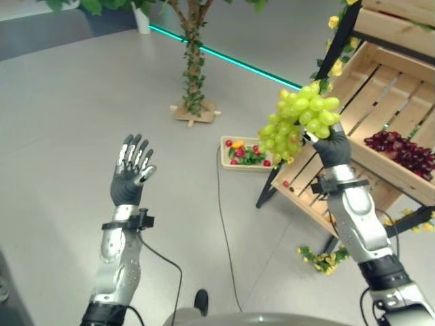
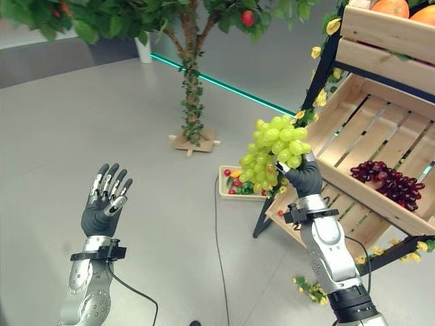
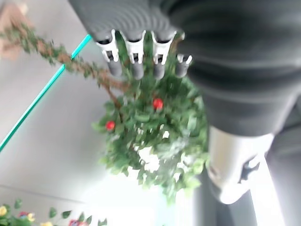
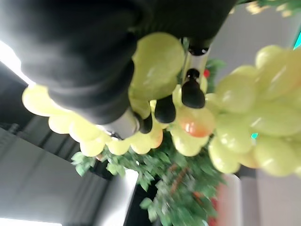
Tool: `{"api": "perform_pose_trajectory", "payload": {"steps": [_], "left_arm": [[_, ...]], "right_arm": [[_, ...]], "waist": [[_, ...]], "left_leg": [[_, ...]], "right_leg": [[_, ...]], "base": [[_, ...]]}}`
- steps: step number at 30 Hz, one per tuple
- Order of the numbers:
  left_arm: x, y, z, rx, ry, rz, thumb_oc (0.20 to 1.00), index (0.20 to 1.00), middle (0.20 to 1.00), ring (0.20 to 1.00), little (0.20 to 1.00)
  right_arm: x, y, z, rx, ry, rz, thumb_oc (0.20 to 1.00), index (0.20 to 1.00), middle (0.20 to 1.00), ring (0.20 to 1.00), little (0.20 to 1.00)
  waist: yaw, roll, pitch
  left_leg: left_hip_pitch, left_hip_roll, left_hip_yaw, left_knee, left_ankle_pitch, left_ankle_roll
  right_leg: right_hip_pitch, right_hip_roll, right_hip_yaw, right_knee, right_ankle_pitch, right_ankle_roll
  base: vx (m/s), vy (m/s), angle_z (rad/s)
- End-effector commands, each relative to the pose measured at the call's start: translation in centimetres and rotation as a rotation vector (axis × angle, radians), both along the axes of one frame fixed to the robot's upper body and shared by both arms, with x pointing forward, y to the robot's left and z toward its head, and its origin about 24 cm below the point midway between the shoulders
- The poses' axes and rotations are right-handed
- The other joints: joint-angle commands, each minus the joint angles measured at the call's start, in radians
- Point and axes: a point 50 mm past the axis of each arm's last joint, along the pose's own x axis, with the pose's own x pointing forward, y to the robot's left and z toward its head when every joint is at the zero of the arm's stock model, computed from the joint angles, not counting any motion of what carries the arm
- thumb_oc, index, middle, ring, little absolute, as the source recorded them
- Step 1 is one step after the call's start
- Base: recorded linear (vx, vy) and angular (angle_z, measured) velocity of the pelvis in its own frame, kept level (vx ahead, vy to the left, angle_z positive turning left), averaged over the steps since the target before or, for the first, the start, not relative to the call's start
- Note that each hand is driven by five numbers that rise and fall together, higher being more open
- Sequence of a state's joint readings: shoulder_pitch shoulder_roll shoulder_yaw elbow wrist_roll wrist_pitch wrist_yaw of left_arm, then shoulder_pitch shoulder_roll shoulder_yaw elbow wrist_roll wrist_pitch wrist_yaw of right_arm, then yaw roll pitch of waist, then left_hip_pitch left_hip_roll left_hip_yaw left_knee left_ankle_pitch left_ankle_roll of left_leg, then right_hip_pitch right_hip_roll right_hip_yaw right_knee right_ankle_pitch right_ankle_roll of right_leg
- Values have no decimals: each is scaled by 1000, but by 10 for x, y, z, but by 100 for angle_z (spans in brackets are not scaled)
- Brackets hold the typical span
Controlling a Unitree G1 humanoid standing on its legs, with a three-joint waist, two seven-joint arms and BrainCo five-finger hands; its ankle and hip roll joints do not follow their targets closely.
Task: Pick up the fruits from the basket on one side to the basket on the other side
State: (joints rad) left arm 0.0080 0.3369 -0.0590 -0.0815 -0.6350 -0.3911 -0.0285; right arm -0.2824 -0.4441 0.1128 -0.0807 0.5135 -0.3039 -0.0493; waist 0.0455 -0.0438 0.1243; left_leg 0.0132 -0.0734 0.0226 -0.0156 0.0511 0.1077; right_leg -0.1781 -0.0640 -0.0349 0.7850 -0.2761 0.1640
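Gripping a bunch of green grapes (image 1: 297,120) from below, the right hand (image 1: 331,148) stands right of centre in the left eye view, its fingers curled into the cluster; the right wrist view shows dark fingertips (image 4: 193,94) pressed between the berries. The bunch is held raised and clear of every surface, which probably keeps the loose berries from snagging on the wooden crate shelf (image 1: 380,102) at the right of the frame during transfer. A bunch of dark red grapes (image 1: 404,149) lies on that slatted shelf, well apart from the held bunch. Oranges (image 2: 408,8) sit in the upper crate at the top right of the right eye view. Below the held bunch, on the floor at centre frame, a small tray (image 1: 225,151) holds small red and green items. The left hand (image 1: 131,173) stands at lower left with fingers straight and spread, holding nothing, presumably kept aside as a free hand. An artificial tree (image 1: 194,61) stands at the upper centre on a wooden base. The receiving basket cannot be identified with certainty.
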Motion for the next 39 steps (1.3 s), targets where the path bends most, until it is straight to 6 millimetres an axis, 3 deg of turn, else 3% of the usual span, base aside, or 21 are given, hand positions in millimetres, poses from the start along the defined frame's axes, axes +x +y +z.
{"api": "perform_pose_trajectory", "payload": {"steps": [1, 2, 4, 6, 8, 12, 16, 18, 20, 21, 22, 24, 26, 27, 28, 30, 31, 33, 39], "left_arm": [[-11, 9, 22, 98, -123, 21, 1000, 1000, 1000, 1000, 1000], [-11, 9, 21, 92, -121, 15, 1000, 1000, 1000, 1000, 1000], [-10, 7, 20, 87, -114, -5, 1000, 1000, 1000, 1000, 1000], [-8, 7, 20, 96, -112, -17, 1000, 1000, 1000, 1000, 1000], [-8, 8, 23, 112, -123, -10, 1000, 1000, 1000, 1000, 1000], [-6, 7, 22, 109, -124, -10, 1000, 1000, 1000, 1000, 1000], [-3, 2, 20, 87, -116, -25, 1000, 1000, 1000, 1000, 1000], [-2, 0, 18, 61, -114, -37, 1000, 1000, 1000, 1000, 1000], [-2, -3, 19, 51, -116, -48, 1000, 1000, 1000, 1000, 1000], [-1, -4, 22, 48, -129, -45, 1000, 1000, 1000, 1000, 1000], [-1, -4, 22, 31, -128, -40, 1000, 1000, 1000, 1000, 1000], [-2, -4, 18, 9, -112, -36, 1000, 1000, 1000, 1000, 1000], [-3, -4, 18, 10, -110, -31, 1000, 1000, 1000, 1000, 1000], [-4, -5, 15, 6, -101, -36, 1000, 1000, 1000, 1000, 1000], [-3, -6, 14, 15, -93, -35, 1000, 1000, 1000, 1000, 1000], [-4, -5, 16, 15, -100, -33, 1000, 1000, 1000, 1000, 1000], [-4, -4, 17, 15, -107, -30, 1000, 1000, 1000, 1000, 1000], [-6, -2, 15, 25, -93, -15, 1000, 1000, 1000, 1000, 1000], [-10, 1, 12, 32, -75, -12, 1000, 1000, 1000, 1000, 1000]], "right_arm": [[4, -3, 45, 60, -213, -28, 200, 200, 200, 200, 200], [3, -6, 44, 51, -209, -35, 200, 200, 200, 200, 200], [1, -15, 45, 52, -214, -70, 200, 200, 200, 200, 200], [0, -18, 48, 63, -230, -76, 200, 200, 200, 200, 200], [0, -16, 49, 71, -234, -78, 200, 200, 200, 200, 200], [-3, -24, 45, 51, -222, -114, 200, 200, 200, 200, 200], [-9, -33, 48, 28, -242, -144, 200, 200, 200, 200, 200], [-12, -34, 52, 27, -266, -141, 200, 200, 200, 200, 200], [-13, -34, 54, 49, -276, -132, 200, 200, 200, 200, 200], [-14, -35, 55, 48, -283, -134, 200, 200, 200, 200, 200], [-14, -35, 55, 53, -284, -139, 200, 200, 200, 200, 200], [-16, -42, 54, 58, -275, -173, 200, 200, 200, 200, 200], [-19, -47, 51, 42, -271, -206, 200, 200, 200, 200, 200], [-21, -47, 49, 37, -266, -208, 200, 200, 200, 200, 200], [-22, -50, 44, 47, -248, -224, 200, 200, 200, 200, 200], [-20, -48, 42, 50, -239, -220, 200, 200, 200, 200, 200], [-22, -53, 40, 55, -234, -242, 200, 200, 200, 200, 200], [-22, -57, 35, 66, -213, -268, 200, 200, 200, 200, 200], [-19, -68, 21, 89, -143, -321, 200, 200, 200, 200, 200]], "waist": [[11, -30, -42], [2, -27, -45], [-22, -33, -41], [-25, -27, -36], [-27, -10, -26], [-47, -39, -38], [-68, -38, -73], [-75, -35, -71], [-63, -47, -48], [-58, -56, -33], [-51, -62, -26], [-45, -63, -27], [-36, -45, -32], [-38, -43, -33], [-45, -34, -32], [-42, -31, -39], [-58, -34, -51], [-56, -26, -83], [-53, -29, -102]], "left_leg": [[-13, 33, 43, 9, -57, -62], [-2, 33, 30, -1, -63, -68], [16, 14, 15, -19, -75, -71], [38, 25, 20, -41, -87, -82], [69, 53, 35, -52, -101, -100], [127, 37, 23, -43, -169, -113], [138, 83, -10, 55, -228, -141], [97, 108, -21, 198, -191, -181], [3, 114, -43, 405, -88, -215], [-48, 101, -52, 494, -77, -215], [-71, 88, -48, 498, -90, -207], [-129, 102, -4, 376, -124, -182], [-142, 135, 21, 213, -71, -176], [-113, 140, 30, 206, -73, -177], [-117, 147, 25, 198, -29, -186], [-90, 134, -9, 145, -44, -184], [-61, 145, 32, 101, -43, -185], [-2, 141, 37, 38, -56, -174], [36, 135, 53, 13, -66, -167]], "right_leg": [[37, -34, -87, -345, 207, -29], [39, -21, -85, -407, 193, -41], [0, 6, -23, -552, 225, -48], [-29, -38, -33, -677, 293, -26], [-87, -97, -91, -754, 358, -3], [-48, -95, -66, -775, 401, 1], [-14, -73, -66, -726, 363, -29], [33, -44, -72, -710, 321, -61], [83, -30, -81, -715, 305, -94], [98, -27, -87, -721, 300, -108], [113, -25, -90, -728, 290, -114], [146, -20, -100, -738, 269, -108], [168, -3, -100, -734, 250, -96], [168, -5, -98, -722, 242, -97], [174, 1, -102, -723, 236, -102], [169, 1, -89, -732, 241, -98], [176, -5, -102, -749, 247, -93], [193, -12, -102, -768, 252, -83], [216, -17, -96, -784, 249, -77]], "base": [[165, 3, -9], [169, -2, -20], [209, -32, -4], [191, -98, 32], [202, -106, 18], [302, -147, -11], [321, -272, 52], [230, -317, 32], [122, -335, 22], [76, -285, 8], [79, -222, -7], [158, -103, 4], [184, -6, 22], [132, 10, -2], [99, 17, -16], [97, 52, -5], [126, 57, -12], [180, 78, -10], [88, 45, 3]]}}
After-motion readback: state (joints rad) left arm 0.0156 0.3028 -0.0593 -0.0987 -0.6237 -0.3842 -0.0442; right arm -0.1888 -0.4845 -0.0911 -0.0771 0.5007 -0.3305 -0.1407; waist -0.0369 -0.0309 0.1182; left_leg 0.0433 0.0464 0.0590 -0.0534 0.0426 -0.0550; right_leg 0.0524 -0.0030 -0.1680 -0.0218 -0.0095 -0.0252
